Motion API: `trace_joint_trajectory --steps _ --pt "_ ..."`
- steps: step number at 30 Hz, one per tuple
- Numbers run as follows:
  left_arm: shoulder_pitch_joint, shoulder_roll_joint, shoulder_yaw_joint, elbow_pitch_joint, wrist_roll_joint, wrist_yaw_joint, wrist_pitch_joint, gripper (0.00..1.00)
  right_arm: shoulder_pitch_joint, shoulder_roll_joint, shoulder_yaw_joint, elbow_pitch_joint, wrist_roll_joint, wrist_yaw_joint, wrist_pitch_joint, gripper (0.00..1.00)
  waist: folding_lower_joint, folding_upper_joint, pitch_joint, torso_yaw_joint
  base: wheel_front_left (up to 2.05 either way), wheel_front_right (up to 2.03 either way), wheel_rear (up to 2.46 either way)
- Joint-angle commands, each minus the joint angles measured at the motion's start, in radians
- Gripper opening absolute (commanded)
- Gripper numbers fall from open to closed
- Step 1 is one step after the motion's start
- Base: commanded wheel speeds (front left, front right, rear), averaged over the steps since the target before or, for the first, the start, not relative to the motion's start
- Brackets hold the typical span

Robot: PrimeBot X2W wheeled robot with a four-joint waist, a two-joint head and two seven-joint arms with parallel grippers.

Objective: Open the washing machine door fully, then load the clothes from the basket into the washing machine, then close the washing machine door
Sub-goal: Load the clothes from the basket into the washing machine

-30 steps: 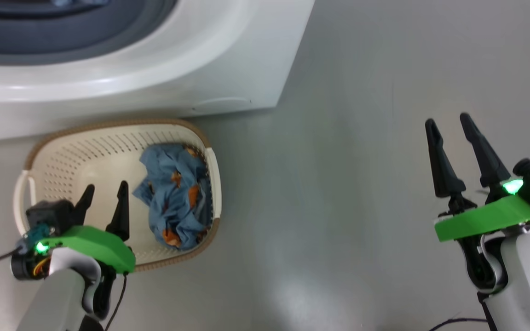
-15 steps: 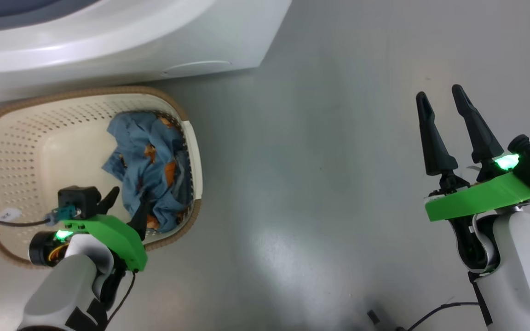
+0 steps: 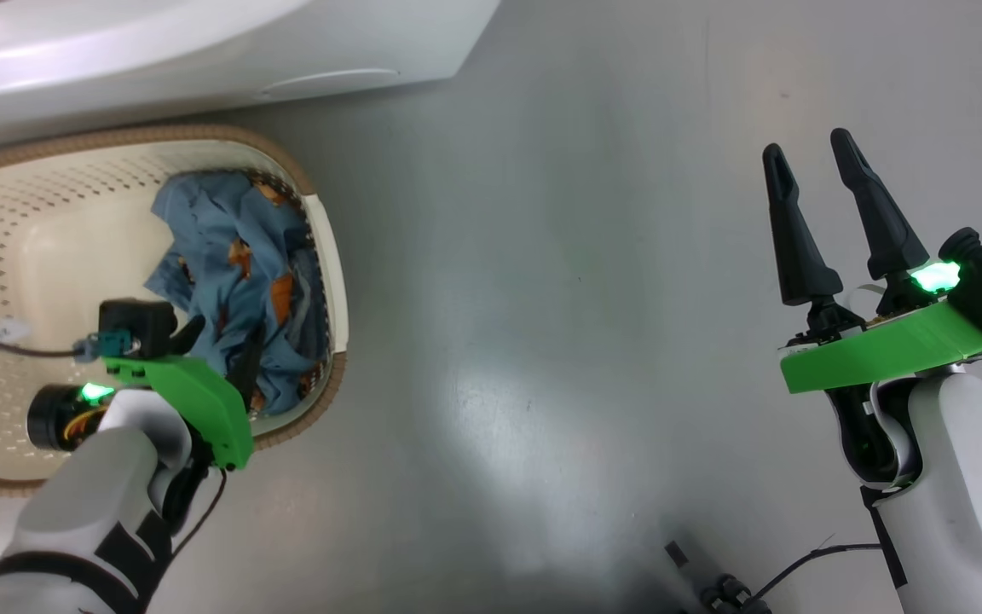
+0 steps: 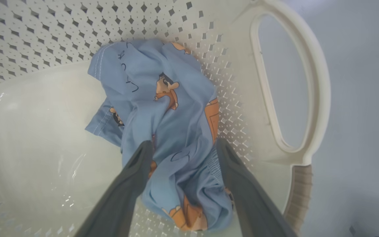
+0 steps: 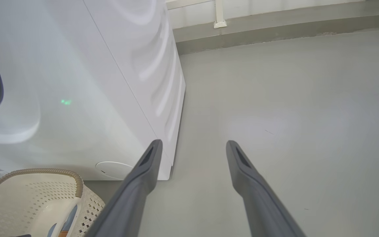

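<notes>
Lying bunched at the 3 o'clock end of the basket (image 3: 22, 222), the clothes (image 4: 163, 108) are sitting between the left jaws, which are standing wide apart, not clamping. The basket is resting on the floor (image 3: 542, 298) at 6 o'clock of the washing machine (image 3: 201, 51). The right jaws are hanging spread, empty, at 3 o'clock. Loading is proceeding; next the left jaws likely need closing on the bundle

Grey floor (image 3: 542, 341) carries the basket (image 3: 31, 213) beside the washing machine (image 3: 201, 51).
</notes>
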Motion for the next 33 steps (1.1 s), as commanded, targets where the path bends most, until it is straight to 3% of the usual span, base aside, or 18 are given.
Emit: trace_joint_trajectory --steps 1,23,24,25,27,28,33 --pt "-0.012 0.039 -0.003 0.0 -0.015 -0.002 0.003 1.0 0.006 -0.006 0.025 -0.025 -0.008 0.008 -0.005 1.0 0.0 -0.0001 0.018 -0.009 0.0 0.0 0.0" --pt "-0.145 0.11 -0.293 -0.004 -0.227 -0.002 0.048 1.0 -0.036 -0.005 0.055 -0.046 -0.01 0.008 -0.005 1.0 0.0 -0.0001 0.105 -0.062 0.0 0.0 0.0" --pt "-0.15 0.111 -0.302 -0.001 -0.236 -0.002 0.048 0.86 -0.036 -0.006 0.055 -0.047 -0.01 0.008 -0.005 1.0 0.0 -0.0001 0.107 -0.063 0.0 0.0 0.0" --pt "-0.154 0.111 -0.31 0.003 -0.245 -0.002 0.049 0.45 -0.036 -0.007 0.054 -0.048 -0.011 0.008 -0.005 1.0 0.0 -0.0001 0.109 -0.064 0.0 0.0 0.0" --pt "-0.162 0.112 -0.326 0.011 -0.261 -0.002 0.049 0.11 -0.036 -0.008 0.053 -0.049 -0.011 0.008 -0.005 1.0 0.0 -0.0001 0.111 -0.065 0.0 0.0 0.0" --pt "-0.166 0.112 -0.332 0.014 -0.269 -0.002 0.049 0.0 -0.036 -0.009 0.053 -0.05 -0.012 0.008 -0.005 1.0 0.0 -0.0001 0.112 -0.065 0.0 0.0 0.0" --pt "-0.179 0.108 -0.358 0.022 -0.312 -0.002 0.038 0.0 -0.038 -0.011 0.049 -0.05 -0.015 0.008 -0.005 1.0 0.0 -0.0001 0.109 -0.062 0.0 0.0 0.0"
